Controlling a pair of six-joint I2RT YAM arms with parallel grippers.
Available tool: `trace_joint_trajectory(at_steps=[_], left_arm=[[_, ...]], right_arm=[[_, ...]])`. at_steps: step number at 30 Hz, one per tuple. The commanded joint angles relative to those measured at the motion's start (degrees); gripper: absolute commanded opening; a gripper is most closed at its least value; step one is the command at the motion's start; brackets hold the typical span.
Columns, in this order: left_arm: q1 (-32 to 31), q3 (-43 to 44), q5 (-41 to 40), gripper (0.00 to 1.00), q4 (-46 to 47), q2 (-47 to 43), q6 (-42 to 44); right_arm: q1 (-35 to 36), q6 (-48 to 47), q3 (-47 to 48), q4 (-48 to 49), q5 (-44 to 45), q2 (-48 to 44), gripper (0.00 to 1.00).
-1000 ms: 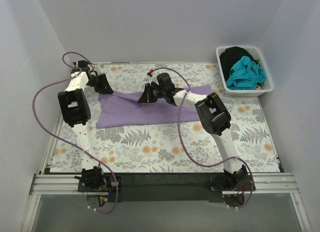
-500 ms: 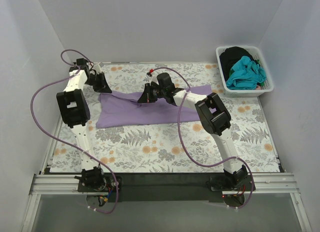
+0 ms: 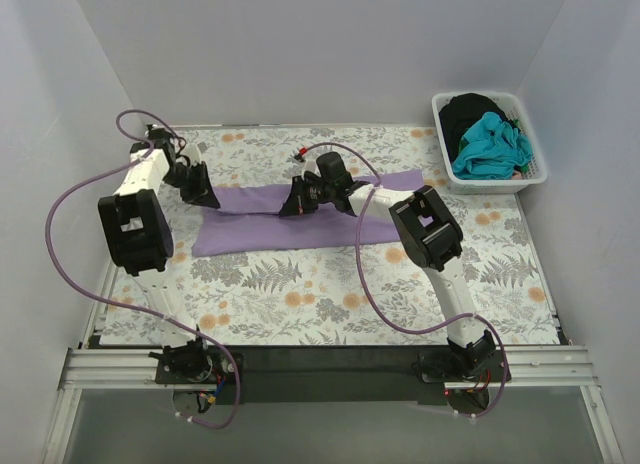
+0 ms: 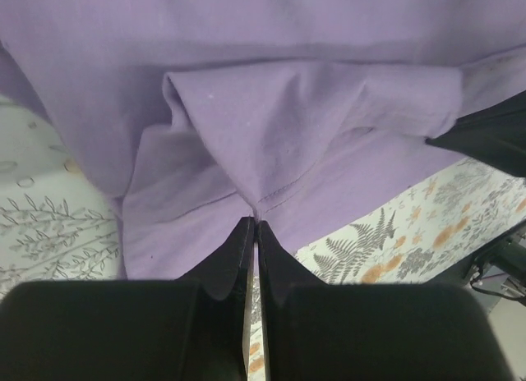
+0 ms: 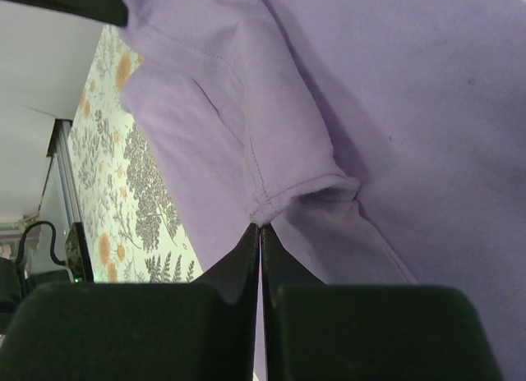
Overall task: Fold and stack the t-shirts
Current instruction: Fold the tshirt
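Two end effectors are clamping the lavender t-shirt (image 3: pixel 270 232): left end effector (image 4: pixel 253 223) pinching a hem fold, right end effector (image 5: pixel 260 227) pinching a seam, possibly a sleeve. Shirt is lying on the floral desk (image 3: pixel 300 294), far-centre.

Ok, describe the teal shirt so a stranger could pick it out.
Look to the table's far right corner, where a white basket sits. Inside, the teal shirt lies crumpled on the near side, beside a black garment; it alone is bright blue-green.
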Motion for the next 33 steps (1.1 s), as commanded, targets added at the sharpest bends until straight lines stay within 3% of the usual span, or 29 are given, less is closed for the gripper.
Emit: trace_joint_trajectory(at_steps=[1,11,12,13,15,16,18,22,27,33], left_arm=[[0.2,-4.4,-2.9,0.0,-1.1,-4.1,1.2],[0.8,-9.3,-4.8,0.0,4.4,-2.8,-0.2],[0.8,-9.0,-4.5,0.06,4.2,-2.5,-0.3],[0.8,-8.2,-4.2,0.12,4.1,-2.1,-0.2],[0.8,-7.4,-3.0,0.26,2.9,-2.3,0.3],[0.8,-6.2,-2.1,0.3,2.5,-3.0,0.6],[0.8,-5.1,-1.8,0.34,1.3,-4.2,0.5],[0.9,-4.7,1.8,0.33,0.8,-8.7,-0.5],[0.8,-11.0,2.2,0.32,3.5,-12.4,-2.6],[-0.9,-16.8,-0.7,0.26,5.4,-13.7,-5.6]], right_arm=[[-0.3,-2.0,-0.2,0.1,-2.1,-3.6,0.01],[-0.3,-4.6,1.7,-6.9,-2.9,-2.1,0.01],[-0.4,-4.9,1.9,-7.4,-2.9,-2.0,0.09],[-0.3,-5.4,1.8,-7.9,-2.8,-2.1,0.27],[-0.4,-6.2,1.6,-9.3,-2.8,-3.0,0.39],[-0.4,-7.0,1.6,-9.9,-2.8,-3.6,0.48],[-0.7,-8.0,1.9,-11.7,-3.5,-6.0,0.53],[-1.6,-11.8,3.4,-15.9,-4.1,-10.8,0.54],[-5.0,-20.7,2.9,-24.1,-3.9,-17.1,0.52],[-12.4,-38.8,0.3,-45.3,5.8,-18.9,0.49]])
